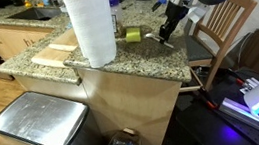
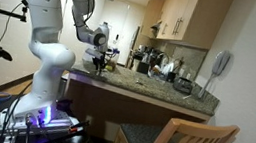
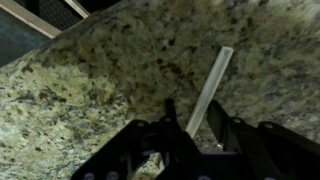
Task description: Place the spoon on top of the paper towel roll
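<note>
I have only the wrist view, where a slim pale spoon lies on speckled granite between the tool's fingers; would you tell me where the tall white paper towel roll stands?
Observer: The tall white paper towel roll stands upright on the granite counter, outside your frame, as an exterior view shows.
Operator: Thank you. Is anything between it and the tool?
Observer: Yes, a yellow-green cylindrical object sits on the counter between the roll and the tool.
Operator: And on the roll's other side?
Observer: A flat pale wooden board lies there, on the side away from the tool.
</note>
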Tool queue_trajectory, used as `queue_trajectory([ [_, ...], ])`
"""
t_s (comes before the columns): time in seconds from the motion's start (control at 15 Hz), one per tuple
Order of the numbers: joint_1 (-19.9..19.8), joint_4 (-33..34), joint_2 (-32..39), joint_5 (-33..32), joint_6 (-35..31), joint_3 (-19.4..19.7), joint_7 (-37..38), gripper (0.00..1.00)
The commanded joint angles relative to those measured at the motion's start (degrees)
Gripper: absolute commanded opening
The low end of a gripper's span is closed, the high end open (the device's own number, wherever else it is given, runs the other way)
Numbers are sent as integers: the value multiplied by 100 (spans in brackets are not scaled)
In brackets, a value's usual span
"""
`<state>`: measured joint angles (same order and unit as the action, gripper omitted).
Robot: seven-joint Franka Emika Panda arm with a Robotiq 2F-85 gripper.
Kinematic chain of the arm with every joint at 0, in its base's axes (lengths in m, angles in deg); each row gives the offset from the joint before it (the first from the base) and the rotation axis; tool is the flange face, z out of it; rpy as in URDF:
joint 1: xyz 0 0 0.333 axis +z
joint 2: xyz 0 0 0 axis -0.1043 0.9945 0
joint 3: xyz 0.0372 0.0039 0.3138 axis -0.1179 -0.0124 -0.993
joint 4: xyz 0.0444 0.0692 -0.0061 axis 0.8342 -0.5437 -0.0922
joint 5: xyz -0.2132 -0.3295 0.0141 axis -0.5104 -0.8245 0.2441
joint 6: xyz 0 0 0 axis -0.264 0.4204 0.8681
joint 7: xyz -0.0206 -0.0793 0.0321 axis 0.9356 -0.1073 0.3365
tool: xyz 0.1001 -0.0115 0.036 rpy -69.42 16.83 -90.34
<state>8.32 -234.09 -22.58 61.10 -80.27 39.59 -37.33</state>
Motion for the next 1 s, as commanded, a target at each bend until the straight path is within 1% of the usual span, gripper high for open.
queue_trajectory([
  [0.0,-73,-15,49,-152,102,-64,11,2],
  [0.07,-100,-17,43,-210,111,-77,40,0],
  [0.27,-105,-7,33,-277,168,-92,60,0],
  [0.4,-57,-3,44,-192,149,-66,18,1],
  [0.53,-50,-35,65,-171,-69,-63,20,1],
  [0.67,-119,-76,80,-319,-298,-108,74,1],
  [0.8,-115,-114,117,-399,-576,-96,-36,1],
  [0.87,54,-132,-1008,-49,376,322,-704,1],
  [0.93,-6,-97,-1093,-196,511,301,-719,1],
])
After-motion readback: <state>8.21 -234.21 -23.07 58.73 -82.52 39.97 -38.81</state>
